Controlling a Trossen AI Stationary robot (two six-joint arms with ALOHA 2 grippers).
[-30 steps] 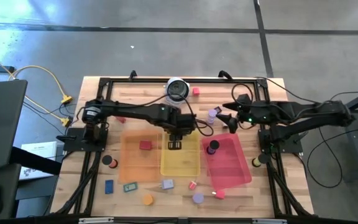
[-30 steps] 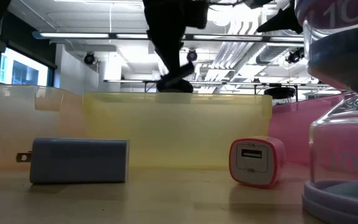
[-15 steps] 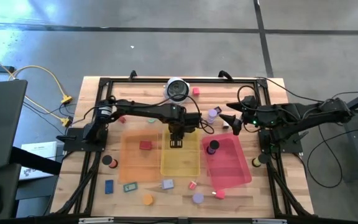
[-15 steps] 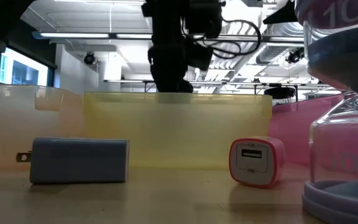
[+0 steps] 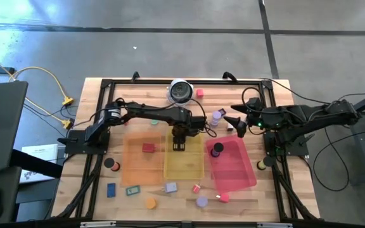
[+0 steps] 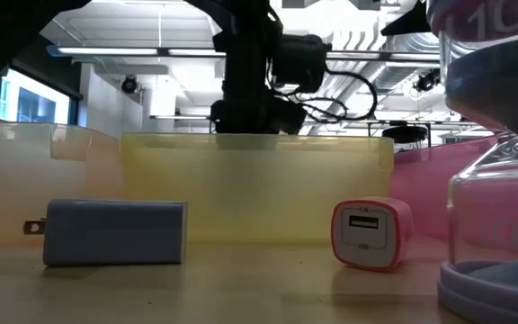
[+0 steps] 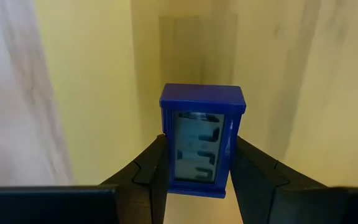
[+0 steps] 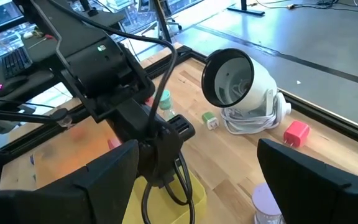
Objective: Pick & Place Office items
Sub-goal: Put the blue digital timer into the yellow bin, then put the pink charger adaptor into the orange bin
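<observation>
My left gripper (image 5: 179, 144) points straight down over the far end of the yellow tray (image 5: 184, 166) and is shut on a small blue block with a grey display (image 7: 202, 140). In the low view it stands just above and behind the tray's front wall (image 6: 259, 184). My right gripper (image 5: 236, 124) waits open and holds nothing, raised over the table's far right beside a pale purple piece (image 5: 217, 116). Other office items lie loose along the near edge: a grey-blue charger (image 5: 170, 188), a pink charger (image 5: 196, 188), an orange disc (image 5: 151, 203) and a purple disc (image 5: 201, 201). My left gripper pinches the blue block by its two long side faces (image 7: 165, 163), near one short end, between the two fingers (image 7: 253, 171). The fingers come from above, pointing down along the block. The block reaches past the fingertips toward the tray floor, with its display facing the wrist camera.
An orange tray (image 5: 132, 166) holding a red block (image 5: 148, 147) lies left of the yellow one. A pink tray (image 5: 236, 170) holding a dark disc (image 5: 217, 149) lies to its right. A round silver-and-black object (image 5: 180, 90) and a red cube (image 5: 199, 93) sit at the far edge. An hourglass (image 6: 497, 180) fills the low view's right.
My left gripper has sunk toward the yellow tray's far end and tipped from a slant to point straight down. It stays shut on the blue block.
</observation>
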